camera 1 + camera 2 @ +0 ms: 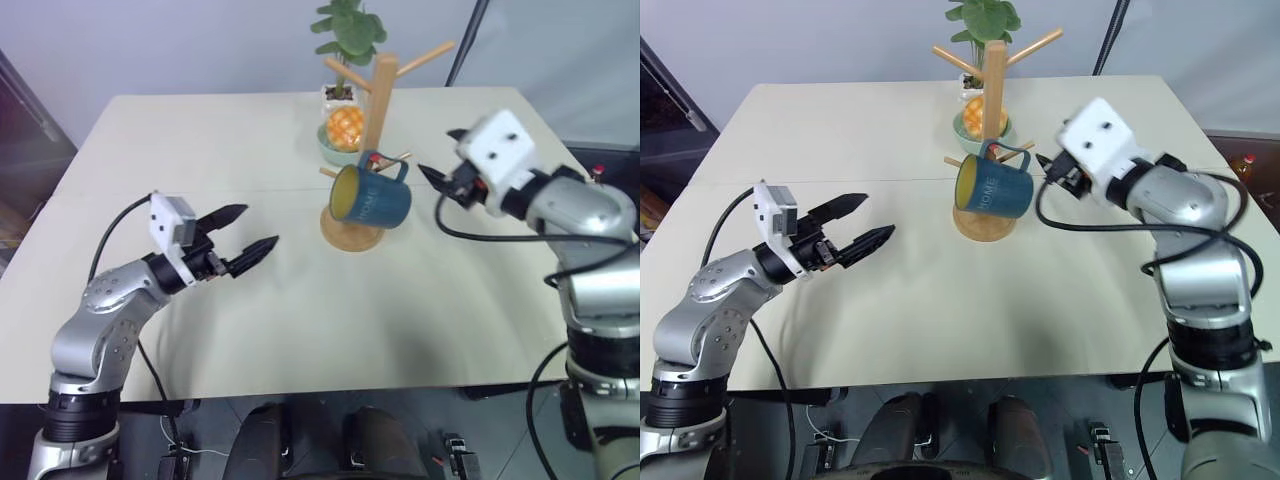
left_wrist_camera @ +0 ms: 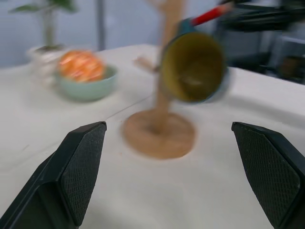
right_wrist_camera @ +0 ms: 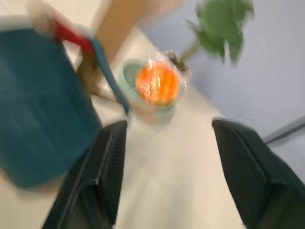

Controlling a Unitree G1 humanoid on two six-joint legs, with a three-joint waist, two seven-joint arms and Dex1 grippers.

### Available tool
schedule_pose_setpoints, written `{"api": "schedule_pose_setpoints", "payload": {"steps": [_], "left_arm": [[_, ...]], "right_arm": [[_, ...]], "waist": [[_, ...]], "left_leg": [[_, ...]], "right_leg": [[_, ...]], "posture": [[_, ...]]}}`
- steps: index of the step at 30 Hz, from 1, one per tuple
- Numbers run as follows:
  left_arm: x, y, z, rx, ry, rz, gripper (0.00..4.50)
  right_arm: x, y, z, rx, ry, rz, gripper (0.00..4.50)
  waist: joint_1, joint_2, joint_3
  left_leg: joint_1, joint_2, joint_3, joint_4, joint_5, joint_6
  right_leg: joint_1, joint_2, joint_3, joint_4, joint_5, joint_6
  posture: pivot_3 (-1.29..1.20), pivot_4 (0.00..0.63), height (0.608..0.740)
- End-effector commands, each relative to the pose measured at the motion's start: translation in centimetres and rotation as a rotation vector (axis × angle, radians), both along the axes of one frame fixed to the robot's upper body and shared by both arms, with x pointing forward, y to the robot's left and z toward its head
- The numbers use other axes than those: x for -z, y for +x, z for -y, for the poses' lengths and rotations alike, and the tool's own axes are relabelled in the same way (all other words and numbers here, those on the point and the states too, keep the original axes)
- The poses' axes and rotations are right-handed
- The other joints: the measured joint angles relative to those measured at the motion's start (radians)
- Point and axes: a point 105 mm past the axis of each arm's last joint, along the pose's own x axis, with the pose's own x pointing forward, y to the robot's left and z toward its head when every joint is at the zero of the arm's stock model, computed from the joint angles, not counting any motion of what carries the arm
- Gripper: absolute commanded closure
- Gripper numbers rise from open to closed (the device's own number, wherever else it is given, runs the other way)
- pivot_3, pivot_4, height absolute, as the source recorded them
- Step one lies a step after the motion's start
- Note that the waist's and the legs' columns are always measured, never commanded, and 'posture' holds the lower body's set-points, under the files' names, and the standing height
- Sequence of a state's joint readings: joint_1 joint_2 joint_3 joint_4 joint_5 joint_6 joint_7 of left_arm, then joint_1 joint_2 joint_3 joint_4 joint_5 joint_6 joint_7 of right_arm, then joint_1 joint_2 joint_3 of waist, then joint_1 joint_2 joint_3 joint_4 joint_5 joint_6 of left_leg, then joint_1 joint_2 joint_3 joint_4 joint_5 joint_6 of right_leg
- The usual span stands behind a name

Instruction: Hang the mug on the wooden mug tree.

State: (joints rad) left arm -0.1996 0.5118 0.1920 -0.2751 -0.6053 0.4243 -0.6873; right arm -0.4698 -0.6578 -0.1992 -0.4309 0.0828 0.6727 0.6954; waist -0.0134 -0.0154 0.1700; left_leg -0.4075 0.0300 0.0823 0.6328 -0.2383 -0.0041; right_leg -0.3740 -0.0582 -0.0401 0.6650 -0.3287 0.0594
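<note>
The teal mug (image 1: 372,195) hangs by its handle on the wooden mug tree (image 1: 374,110) near the table's middle — both grippers, left (image 1: 252,236) and right (image 1: 433,178), open and empty — so withdrawing clear, without nudging it, looks best.

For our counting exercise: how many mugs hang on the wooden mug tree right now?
1. The mug hangs by its handle from a low peg of the wooden mug tree, just above the round base, yellow mouth facing the robot's left. The other pegs in view are bare.

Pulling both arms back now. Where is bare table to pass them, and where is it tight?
Bare table runs between the left hand and the mug tree, and along the near edge. Tight at the far middle: mug, bowl and plant cluster together.
</note>
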Motion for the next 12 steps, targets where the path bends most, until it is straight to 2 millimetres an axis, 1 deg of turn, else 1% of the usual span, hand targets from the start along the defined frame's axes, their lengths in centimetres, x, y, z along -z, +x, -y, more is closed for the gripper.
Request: {"api": "schedule_pose_setpoints", "payload": {"steps": [1,4,6,8,12], "left_arm": [[0.9,1.7,-3.7,-0.26,-0.023,0.025,0.0],[3.4,2.0,-5.6,-0.391,0.003,-0.015,0.0],[4.4,1.8,-6.0,-0.419,0.01,-0.035,0.0],[5.0,1.5,-6.4,-0.445,0.014,-0.048,0.0],[5.7,1.0,-6.9,-0.476,0.032,-0.061,0.0]], "right_arm": [[2.0,-1.4,1.1,-0.037,0.206,-0.026,1.58],[5.9,-1.4,1.9,0.003,0.329,-0.1,1.58],[7.7,-1.2,2.1,0.021,0.381,-0.127,1.58],[8.9,-0.9,2.1,0.033,0.425,-0.136,1.58],[10.1,-0.3,2.2,0.045,0.477,-0.135,1.58]], "waist": [[0.0,-0.001,-0.001],[-0.007,-0.001,-0.001],[-0.006,-0.001,-0.001],[-0.003,-0.001,0.0],[-0.001,-0.001,0.0]], "left_leg": [[0.001,0.0,0.0,0.0,0.0,0.0],[0.001,0.001,0.001,-0.001,0.0,0.0],[0.001,0.001,0.001,-0.001,0.0,0.0],[0.001,0.001,0.001,0.0,0.0,0.0],[0.001,0.001,0.001,0.0,0.0,0.0]], "right_leg": [[0.001,0.0,0.0,0.0,0.0,0.0],[0.0,0.001,0.0,0.0,0.0,0.0],[0.0,0.001,0.001,0.001,0.0,0.0],[0.0,0.001,0.001,0.001,0.0,0.0],[0.0,0.001,0.0,0.001,0.0,0.0]], "posture": [[0.0,0.15,0.74],[0.0,0.15,0.74],[0.0,0.15,0.74],[0.0,0.15,0.74],[0.0,0.15,0.74]]}}
